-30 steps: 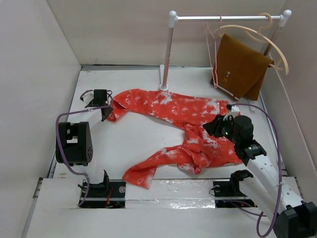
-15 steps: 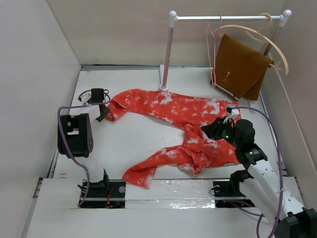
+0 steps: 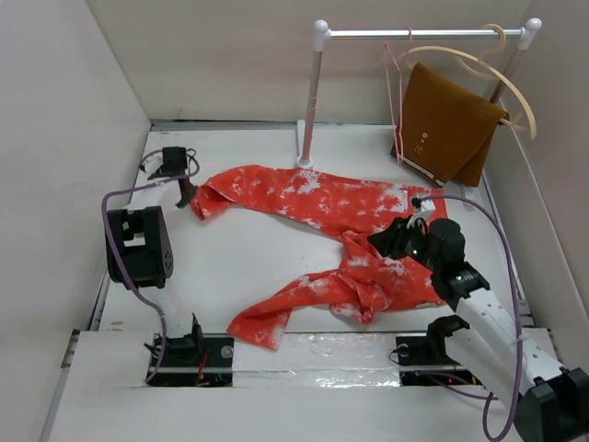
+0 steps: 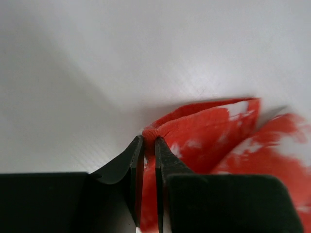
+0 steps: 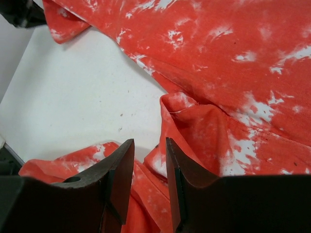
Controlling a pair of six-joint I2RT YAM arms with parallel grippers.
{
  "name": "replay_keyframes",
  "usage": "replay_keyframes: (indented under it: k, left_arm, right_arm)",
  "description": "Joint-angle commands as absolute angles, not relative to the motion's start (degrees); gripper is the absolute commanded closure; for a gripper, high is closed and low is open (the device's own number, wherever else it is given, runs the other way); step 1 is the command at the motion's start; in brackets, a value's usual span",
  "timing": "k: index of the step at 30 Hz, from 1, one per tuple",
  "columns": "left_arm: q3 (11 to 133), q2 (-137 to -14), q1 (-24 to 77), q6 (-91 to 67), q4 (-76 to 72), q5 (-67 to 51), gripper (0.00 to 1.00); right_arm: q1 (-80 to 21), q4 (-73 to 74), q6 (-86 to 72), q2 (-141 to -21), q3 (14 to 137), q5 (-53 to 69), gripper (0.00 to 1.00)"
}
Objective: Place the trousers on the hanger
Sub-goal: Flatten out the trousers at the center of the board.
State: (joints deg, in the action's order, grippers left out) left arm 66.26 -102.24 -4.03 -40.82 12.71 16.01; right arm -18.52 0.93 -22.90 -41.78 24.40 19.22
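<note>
The left gripper (image 4: 146,145) was pinched shut on a folded edge of the trousers (image 3: 313,198), at the far left of the table (image 3: 248,258). The right gripper (image 5: 148,145) hung over the crumpled middle, fingers slightly apart, gripping nothing. The trousers lay sprawled flat and the pink hanger (image 3: 394,92) hung untouched on the rail (image 3: 414,34), so nearly everything remained. I couldn't make out the waistband or button among the folds.

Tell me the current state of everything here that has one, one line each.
trousers: lying crumpled on the table, on no hanger.
left gripper: shut on the trousers' end.
right gripper: open, over the trousers.
hanger: hanging empty on the rail.
brown cloth: draped over the wooden hanger.
</note>
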Motion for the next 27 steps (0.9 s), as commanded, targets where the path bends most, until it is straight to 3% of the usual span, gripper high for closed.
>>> replay_keyframes:
  k: [1, 10, 15, 20, 23, 27]
  left_arm:
    - [77.1, -96.4, -6.2, -38.8, 17.0, 20.9, 1.00]
    - [85.2, -93.4, -14.4, -34.5, 16.5, 19.4, 1.00]
    - [71.8, -89.3, -18.4, -35.1, 6.6, 14.8, 1.00]
    - [67.1, -92.3, -21.2, -36.3, 4.1, 11.9, 1.00]
    - [65.5, -94.6, -22.8, -37.3, 3.8, 10.7, 0.94]
    - [64.2, -93.5, -22.8, -37.1, 2.1, 8.5, 0.77]
  right_arm:
    - [-19.1, -3.9, -22.8, -43.6, 24.6, 18.4, 0.62]
    - [-20.1, -5.8, -22.8, -47.0, 25.0, 17.9, 0.62]
    - [-20.1, -6.3, -23.1, -47.5, 24.7, 17.8, 0.62]
    - [-20.7, -5.6, -22.8, -47.5, 24.4, 17.3, 0.62]
    - [-20.7, -5.1, -22.4, -47.5, 24.6, 17.4, 0.62]
    - [-21.3, -4.4, -21.7, -47.7, 25.3, 17.8, 0.62]
